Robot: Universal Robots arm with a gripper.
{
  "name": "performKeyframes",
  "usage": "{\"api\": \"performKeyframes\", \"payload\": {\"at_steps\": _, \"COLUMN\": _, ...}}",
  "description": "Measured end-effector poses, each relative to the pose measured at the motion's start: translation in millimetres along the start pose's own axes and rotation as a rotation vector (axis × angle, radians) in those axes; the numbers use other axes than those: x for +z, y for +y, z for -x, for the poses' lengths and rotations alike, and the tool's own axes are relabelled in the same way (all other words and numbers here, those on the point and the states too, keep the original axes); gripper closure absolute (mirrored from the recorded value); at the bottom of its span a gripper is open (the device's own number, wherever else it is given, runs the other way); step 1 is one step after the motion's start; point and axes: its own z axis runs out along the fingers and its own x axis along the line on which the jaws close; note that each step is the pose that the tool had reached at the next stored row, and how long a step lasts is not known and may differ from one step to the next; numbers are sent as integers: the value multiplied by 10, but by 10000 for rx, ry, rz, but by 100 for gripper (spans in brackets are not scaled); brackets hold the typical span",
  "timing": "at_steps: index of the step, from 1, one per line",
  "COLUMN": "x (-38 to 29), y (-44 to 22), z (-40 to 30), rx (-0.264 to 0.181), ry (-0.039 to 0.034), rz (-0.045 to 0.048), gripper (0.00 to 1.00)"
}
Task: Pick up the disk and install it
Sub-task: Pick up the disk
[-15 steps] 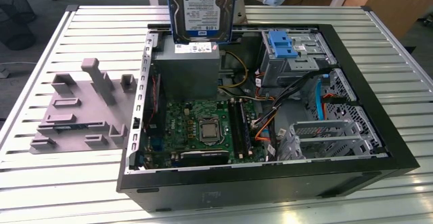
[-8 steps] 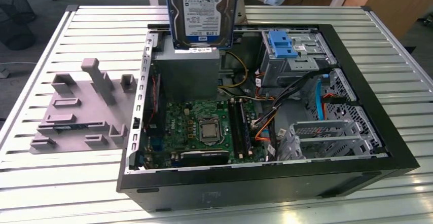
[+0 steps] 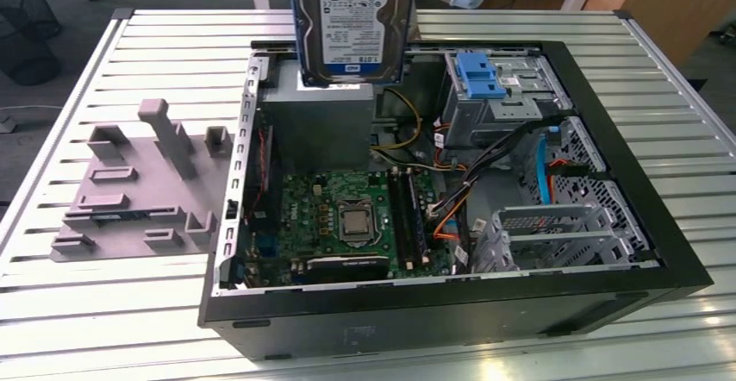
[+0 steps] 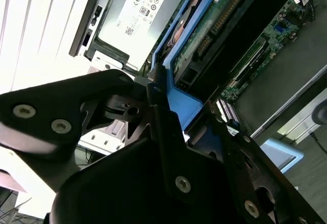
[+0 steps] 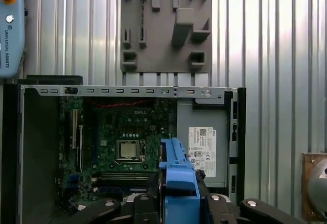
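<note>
One disk (image 3: 351,28), a flat rectangular silver hard drive with a white-and-blue label, hangs upright in the air at the top of the exterior view. Its label faces the camera. It is above the far end of an open black computer tower case (image 3: 644,282), which lies on its side on a slatted silver metal desk (image 3: 115,312). The disk's lower edge shows in front of a plain grey metal power supply box (image 3: 316,127) inside the case. In the second wrist view the black jaws are closed on the disk's blue plastic carrier frame (image 4: 186,109), gripping it edge-on from both sides. In the first wrist view that frame (image 5: 179,183) stands between the jaws, over the case interior. A green circuit board (image 3: 333,217) covers the case floor towards the exterior view's left. A bare blue plastic latch bracket (image 3: 481,75) sits on the metal drive cage towards the exterior view's right, apart from the disk. A grey moulded plastic fixture tray (image 3: 138,183) lies on the desk beside the case, on the exterior view's left.
</note>
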Motion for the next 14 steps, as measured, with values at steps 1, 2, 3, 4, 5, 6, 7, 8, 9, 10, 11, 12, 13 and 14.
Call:
{"api": "performKeyframes", "payload": {"at_steps": 1, "x": 0, "y": -12, "z": -1, "rx": 0, "ry": 0, "rz": 0, "gripper": 64}}
{"api": "performKeyframes", "payload": {"at_steps": 2, "x": 0, "y": -16, "z": -2, "rx": 0, "ry": 1, "rz": 0, "gripper": 64}}
{"api": "performKeyframes", "payload": {"at_steps": 3, "x": 0, "y": -16, "z": -2, "rx": 0, "ry": 0, "rz": 0, "gripper": 64}}
{"api": "performKeyframes", "payload": {"at_steps": 4, "x": 0, "y": -16, "z": -2, "rx": 1, "ry": 0, "rz": 0, "gripper": 64}}
{"api": "performKeyframes", "payload": {"at_steps": 5, "x": 0, "y": -16, "z": -1, "rx": 1, "ry": 0, "rz": 0, "gripper": 64}}
{"api": "performKeyframes", "payload": {"at_steps": 6, "x": 0, "y": -16, "z": -1, "rx": 1, "ry": 0, "rz": 0, "gripper": 64}}
{"api": "performKeyframes", "payload": {"at_steps": 7, "x": 0, "y": -16, "z": -1, "rx": 1, "ry": 0, "rz": -1, "gripper": 64}}
{"api": "performKeyframes", "payload": {"at_steps": 8, "x": 0, "y": -16, "z": -1, "rx": 0, "ry": 0, "rz": 0, "gripper": 64}}
{"api": "performKeyframes", "payload": {"at_steps": 9, "x": 0, "y": -16, "z": -2, "rx": 0, "ry": 0, "rz": 0, "gripper": 64}}
{"api": "performKeyframes", "payload": {"at_steps": 10, "x": 0, "y": -16, "z": -2, "rx": -1, "ry": 1, "rz": 0, "gripper": 64}}
{"api": "performKeyframes", "payload": {"at_steps": 11, "x": 0, "y": -16, "z": -1, "rx": -1, "ry": 0, "rz": 0, "gripper": 64}}
{"api": "performKeyframes", "payload": {"at_steps": 12, "x": 0, "y": -16, "z": -1, "rx": -1, "ry": 1, "rz": 0, "gripper": 64}}
{"api": "performKeyframes", "payload": {"at_steps": 13, "x": 0, "y": -16, "z": -1, "rx": -1, "ry": 0, "rz": 0, "gripper": 64}}
{"api": "performKeyframes", "payload": {"at_steps": 14, "x": 0, "y": -15, "z": -1, "rx": 0, "ry": 0, "rz": 0, "gripper": 64}}
